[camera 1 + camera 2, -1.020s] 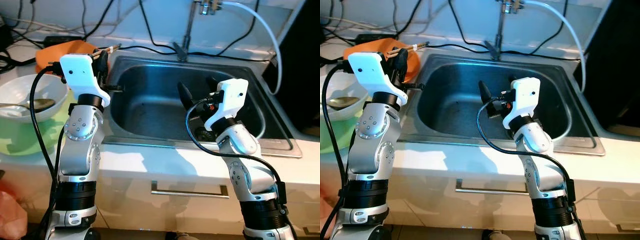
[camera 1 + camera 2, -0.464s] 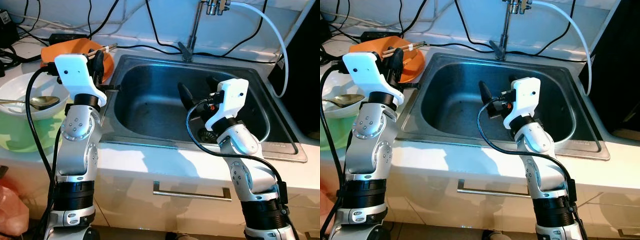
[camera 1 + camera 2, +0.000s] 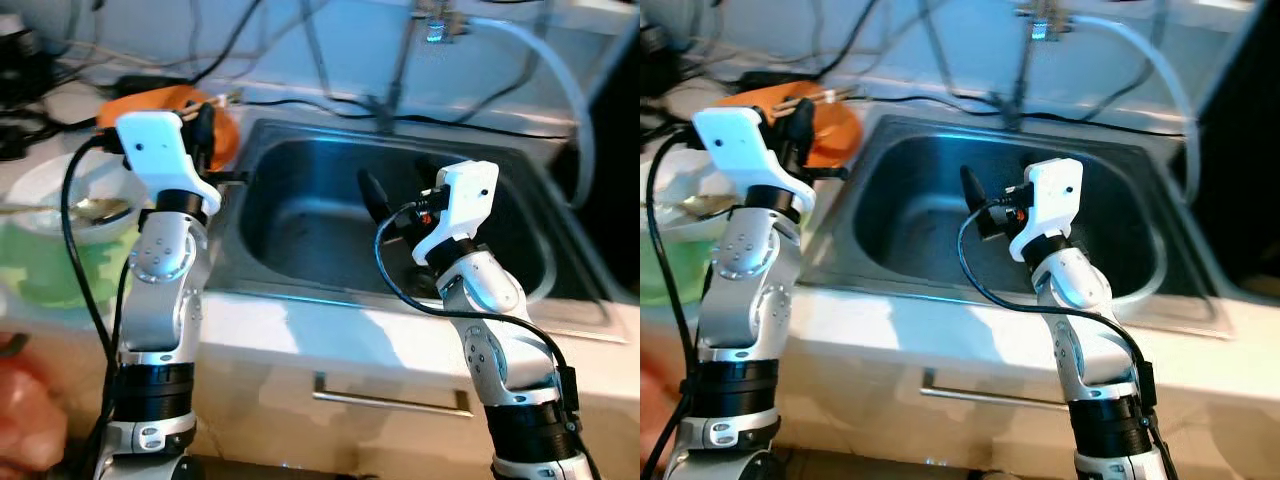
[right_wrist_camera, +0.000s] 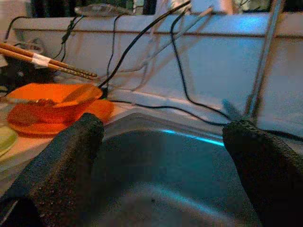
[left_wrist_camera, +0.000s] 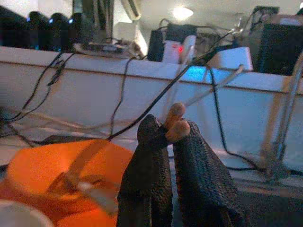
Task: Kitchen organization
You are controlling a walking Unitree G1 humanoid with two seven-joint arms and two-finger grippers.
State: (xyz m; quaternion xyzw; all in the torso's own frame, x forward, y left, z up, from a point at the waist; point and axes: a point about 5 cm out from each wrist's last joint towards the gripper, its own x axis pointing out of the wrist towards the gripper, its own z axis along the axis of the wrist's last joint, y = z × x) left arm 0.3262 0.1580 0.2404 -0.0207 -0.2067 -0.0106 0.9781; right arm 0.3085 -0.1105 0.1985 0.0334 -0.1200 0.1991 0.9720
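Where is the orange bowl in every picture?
Left eye view: the orange bowl sits upper left, on the counter beside the sink.
Right eye view: upper left too, by the sink's rim.
Left wrist view: on the counter just past the left gripper, at.
Right wrist view: on the counter beyond the right gripper, at.
Shared landmark: the sink.

1. Both arms are built of silver, rounded joint housings with small screw holes.
2. A black band rings each arm low down.
3. Each wrist carries a white, boxy casing.
4. Black cables loop from the wrists along both arms.
5. The left end effector (image 5: 171,142) and right end effector (image 4: 163,137) have black, rough-textured fingers (image 4: 61,161).
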